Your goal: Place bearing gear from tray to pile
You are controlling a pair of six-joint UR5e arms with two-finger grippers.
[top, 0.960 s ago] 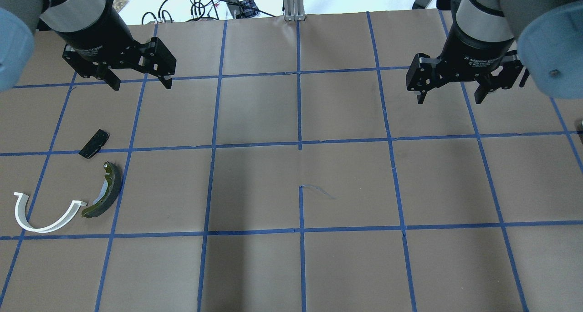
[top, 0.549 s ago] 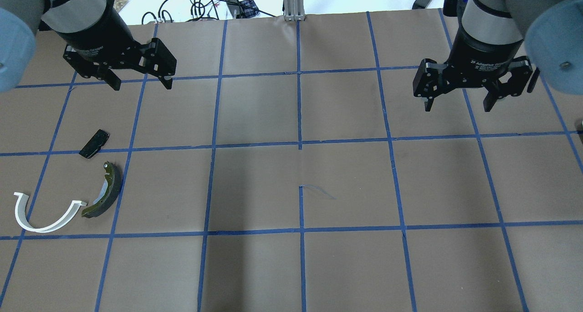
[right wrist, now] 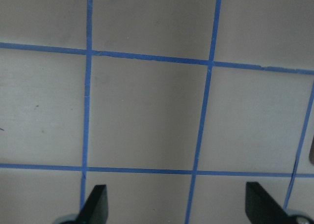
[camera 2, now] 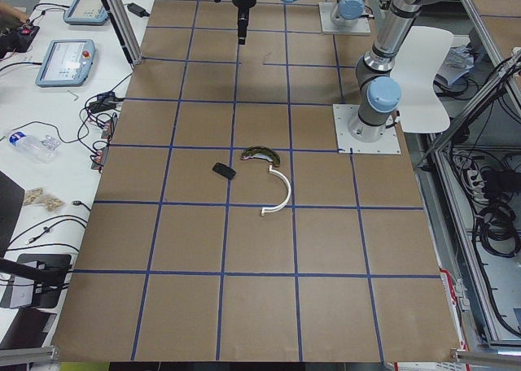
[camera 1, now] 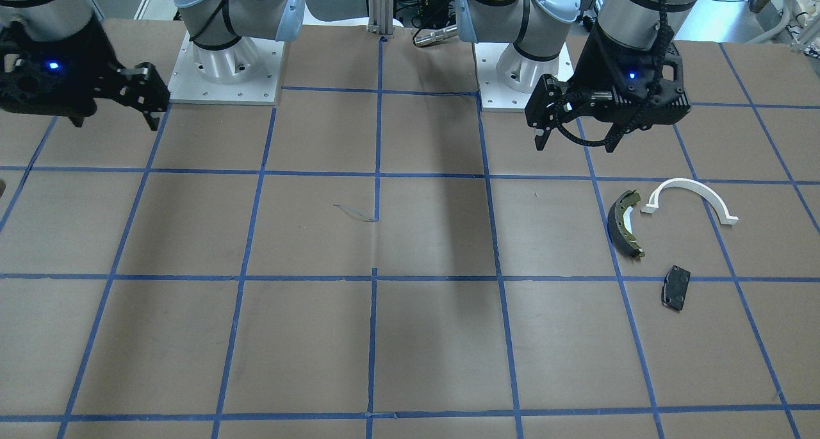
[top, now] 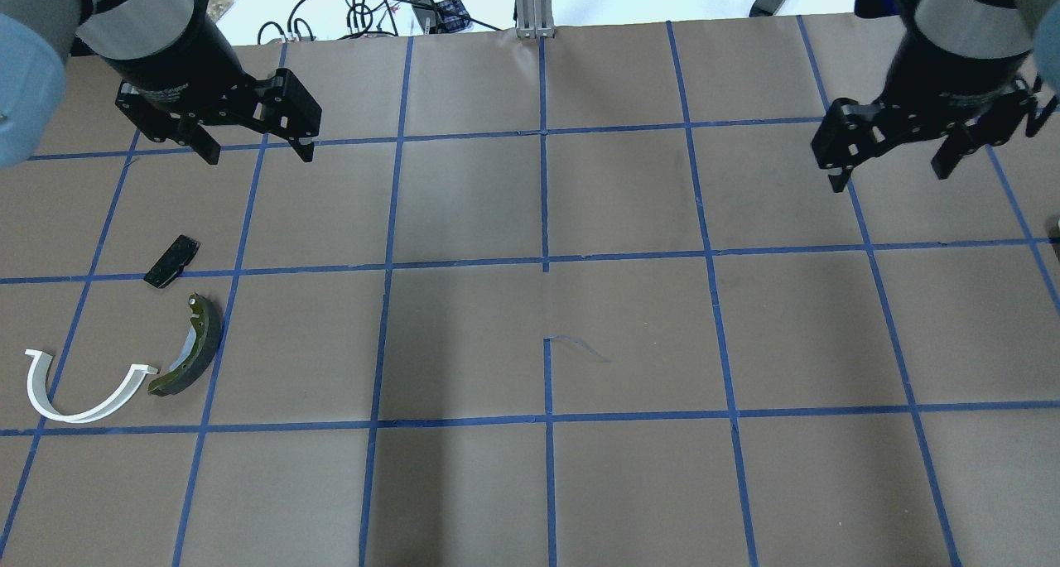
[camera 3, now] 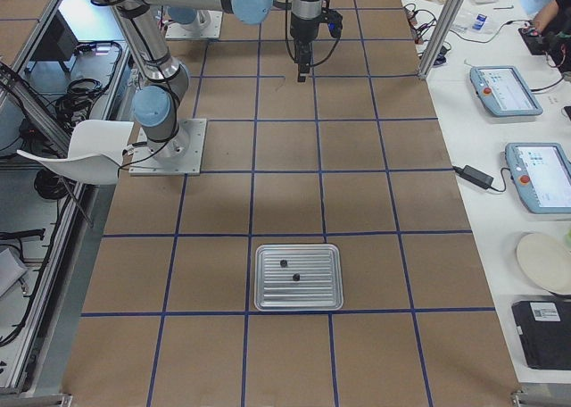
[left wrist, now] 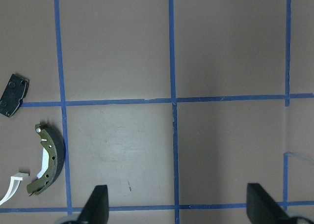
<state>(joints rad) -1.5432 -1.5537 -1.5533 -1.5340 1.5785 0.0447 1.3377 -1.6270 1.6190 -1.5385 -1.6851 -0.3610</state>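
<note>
The pile lies on the table's left: a dark curved brake shoe [top: 192, 348] with olive lining, a white plastic arch [top: 79, 393] and a flat black pad [top: 171, 261]. It also shows in the front view, as shoe [camera 1: 623, 224], arch [camera 1: 692, 194] and pad [camera 1: 676, 287]. A silver tray [camera 3: 317, 291] shows only in the right side view and holds two small dark parts [camera 3: 283, 263]. I cannot tell which is the bearing gear. My left gripper [top: 257, 153] hangs open and empty above the table beyond the pile. My right gripper [top: 890, 176] is open and empty at the far right.
The table is brown paper with a blue tape grid [top: 545, 265]. Cables and gear lie beyond its far edge [top: 373, 8]. The arm bases [camera 1: 224, 61] stand at the robot's side. The tray sits past the right edge of the overhead view.
My right gripper has moved to the right in the overhead view, still open. The left gripper and the pile have not moved.
</note>
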